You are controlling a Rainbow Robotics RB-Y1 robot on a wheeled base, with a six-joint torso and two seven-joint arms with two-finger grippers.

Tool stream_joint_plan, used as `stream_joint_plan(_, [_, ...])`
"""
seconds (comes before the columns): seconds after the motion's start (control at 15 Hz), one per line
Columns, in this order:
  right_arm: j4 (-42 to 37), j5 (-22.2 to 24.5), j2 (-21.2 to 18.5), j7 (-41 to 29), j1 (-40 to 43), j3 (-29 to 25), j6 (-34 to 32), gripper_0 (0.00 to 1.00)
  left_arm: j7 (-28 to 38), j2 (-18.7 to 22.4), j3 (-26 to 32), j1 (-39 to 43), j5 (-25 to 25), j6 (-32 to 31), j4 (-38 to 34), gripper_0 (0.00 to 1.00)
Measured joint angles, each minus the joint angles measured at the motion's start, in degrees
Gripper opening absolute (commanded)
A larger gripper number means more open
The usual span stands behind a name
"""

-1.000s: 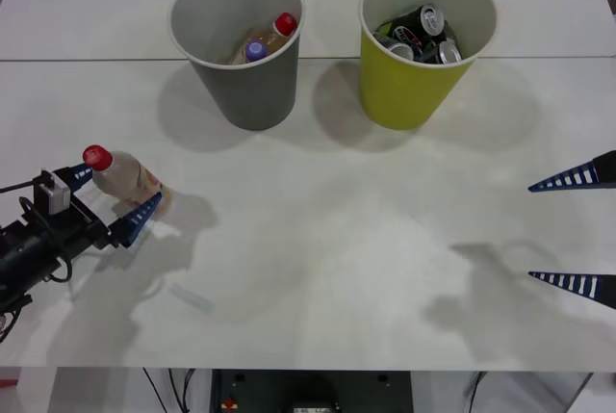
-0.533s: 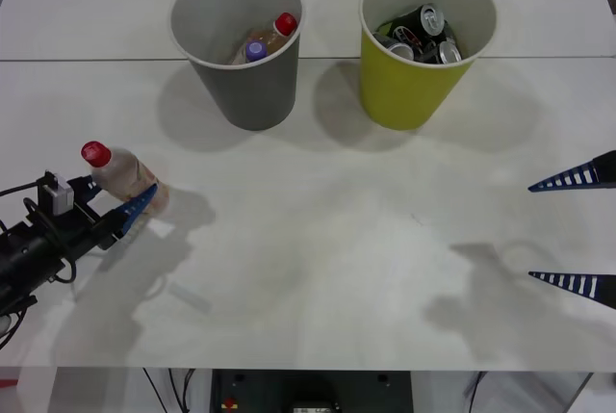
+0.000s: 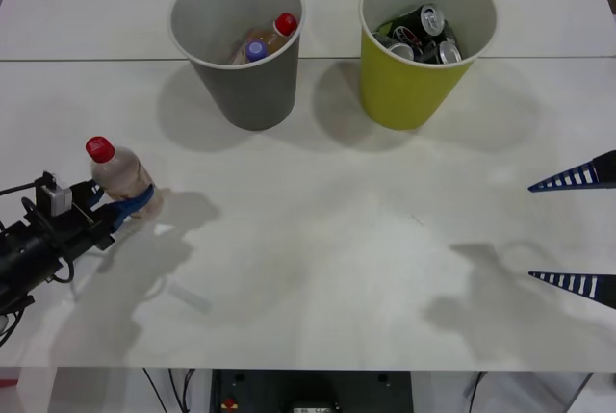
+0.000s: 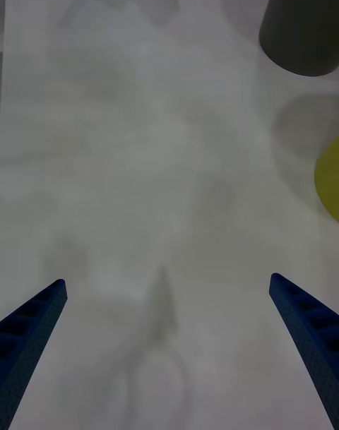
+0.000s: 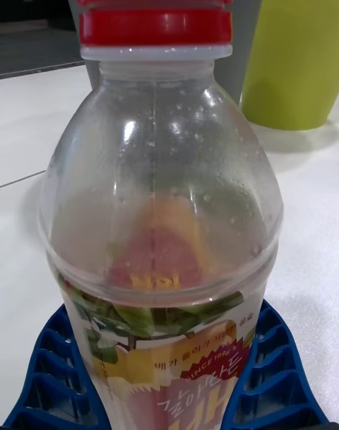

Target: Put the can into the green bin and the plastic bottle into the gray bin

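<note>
While the plastic bottle (image 3: 117, 175) stands upright at the table's (image 3: 318, 240) left edge, the left gripper (image 3: 115, 209) is clamped on its lower body. Gray bin (image 3: 237, 44) and green bin (image 3: 423, 42) stand far back. Right gripper (image 3: 575, 232) hangs agape, idle, at far right.

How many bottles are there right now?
3: the plastic bottle stands in the left gripper; two more, red-capped and purple-capped, lie in the gray bin. Others may be hidden beneath.

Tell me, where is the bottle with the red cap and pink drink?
In the front view the plastic bottle stands upright near the table's left edge, gripped low down by the left end effector, well in front of the gray bin.
</note>
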Motion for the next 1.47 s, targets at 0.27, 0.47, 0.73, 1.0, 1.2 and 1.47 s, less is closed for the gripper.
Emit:
stream_joint_plan(0.27, [0.0,0.0,0.0,0.0,0.0,0.0,0.0,1.00,7.5,1.1,2.8,2.7,-6.3,0.5,-7.5,0.00])
stream_joint_plan(0.47, [0.0,0.0,0.0,0.0,0.0,0.0,0.0,1.00,22.4,2.7,5.9,6.9,-16.0,1.1,-18.8,0.00])
stream_joint_plan(0.73, [0.0,0.0,0.0,0.0,0.0,0.0,0.0,1.00,43.0,7.2,7.3,9.6,-28.1,1.2,-32.1,0.00])
stream_joint_plan(1.0, [0.0,0.0,0.0,0.0,0.0,0.0,0.0,1.00,59.6,12.4,7.6,8.6,-35.0,-3.2,-39.7,0.00])
stream_joint_plan(1.2, [0.0,0.0,0.0,0.0,0.0,0.0,0.0,1.00,71.3,16.8,8.6,6.2,-39.5,-8.9,-44.9,0.00])
stream_joint_plan(1.47, [0.0,0.0,0.0,0.0,0.0,0.0,0.0,1.00,82.7,23.9,7.4,-1.8,-41.3,-19.1,-46.3,0.00])
